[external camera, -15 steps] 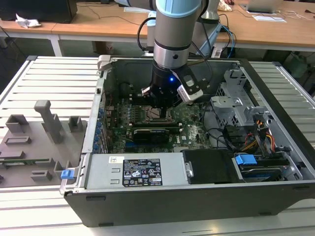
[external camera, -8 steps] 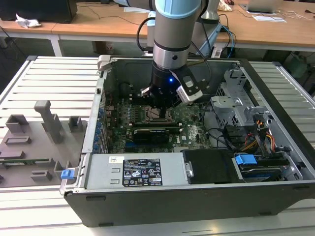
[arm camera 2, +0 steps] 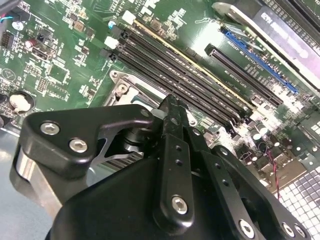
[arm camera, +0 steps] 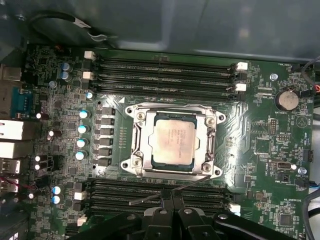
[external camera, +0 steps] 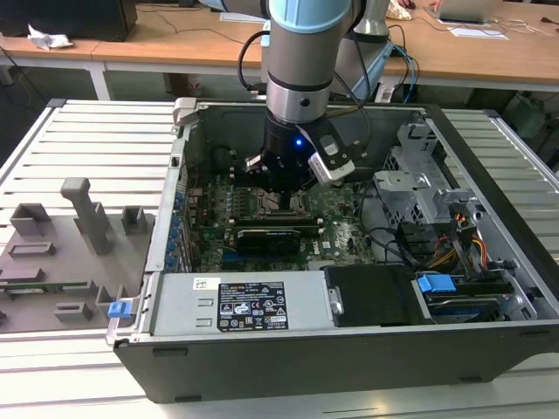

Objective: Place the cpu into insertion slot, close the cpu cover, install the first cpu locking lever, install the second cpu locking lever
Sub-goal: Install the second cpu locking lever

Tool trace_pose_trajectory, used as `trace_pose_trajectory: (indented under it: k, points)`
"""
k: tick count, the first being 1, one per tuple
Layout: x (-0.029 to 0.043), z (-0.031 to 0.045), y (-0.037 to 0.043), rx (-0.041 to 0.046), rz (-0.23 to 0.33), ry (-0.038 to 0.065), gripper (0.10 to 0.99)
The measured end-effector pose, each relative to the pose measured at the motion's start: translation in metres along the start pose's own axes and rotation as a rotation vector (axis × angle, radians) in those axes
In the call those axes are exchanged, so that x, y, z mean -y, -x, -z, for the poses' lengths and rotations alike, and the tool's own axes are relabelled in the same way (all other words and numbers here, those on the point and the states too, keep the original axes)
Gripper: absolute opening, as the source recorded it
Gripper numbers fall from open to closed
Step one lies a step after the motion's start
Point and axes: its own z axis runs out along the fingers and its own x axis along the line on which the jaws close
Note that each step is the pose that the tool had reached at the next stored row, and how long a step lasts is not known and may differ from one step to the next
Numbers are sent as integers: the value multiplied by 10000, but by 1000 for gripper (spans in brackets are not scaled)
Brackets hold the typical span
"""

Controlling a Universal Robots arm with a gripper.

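1. Standing on a slatted grey table (external camera: pixel 96 140), the open computer case (external camera: pixel 489 262) is showing its inside to the exterior view, with a drive cage and bundled cables toward that view's right.
2. Reaching straight down into the case, the robot arm (external camera: pixel 301 61) is hanging over the green circuit board (external camera: pixel 345 229).
3. Lying on the table at the exterior view's left, a grey fixture plate (external camera: pixel 52 262) is carrying several upright blocks, right beside the case.
4. Running in black rows on two sides of the socket, the long memory slots (arm camera: pixel 165 75) are flanking it in the first wrist view.
5. Hovering just above the board near one edge of the socket, the claw (arm camera: pixel 169 200) is pressing its black fingers (arm camera 2: pixel 172 145) together; it is closed and gripping nothing that can be seen.
6. Lying flat over the socket, the cpu cover (arm camera: pixel 141 145) is framing the chip with its dull silver plate.
7. Sitting in the board between the memory rows, the insertion slot (arm camera: pixel 216 169) is showing its metal rim and corner screws around the cover.
8. Resting inside the slot, the cpu (arm camera: pixel 173 140) is showing its pale metal top through the cover's window.
9. Sticking out at a slant from the socket's edge toward the claw, a thin metal locking lever (arm camera: pixel 165 194) is crossing the nearest memory slots.
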Motion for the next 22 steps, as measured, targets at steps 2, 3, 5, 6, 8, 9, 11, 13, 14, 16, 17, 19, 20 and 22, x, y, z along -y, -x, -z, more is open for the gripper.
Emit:
trace_pose_trajectory:
  k: [2, 3, 5, 6, 8, 9, 11, 13, 14, 16, 17, 19, 20, 22]
  points:
    - [0, 0, -1, 0, 2, 1, 106]
    - [0, 0, -1, 0, 3, 0, 106]
    - [1, -2, -4, -1, 0, -1, 106]
    - [1, -4, -6, 0, 0, -1, 106]
    - [0, -14, -15, 0, -1, 1, 106]
    - [-1, -23, -22, 1, 0, 2, 106]
    - [0, -47, -34, 0, 1, 1, 106]
    - [0, -88, -46, 1, 0, 19, 106]
    - [2, -96, -49, 5, 2, 105, 106]
    - [10, -103, -59, 21, 0, 326, 106]
    - [22, -104, -67, 29, 1, 429, 106]
    - [46, -106, -103, 39, 1, 581, 106]
    - [58, -107, -127, 43, 1, 637, 106]
    - [77, -109, -168, 49, 0, 718, 106]
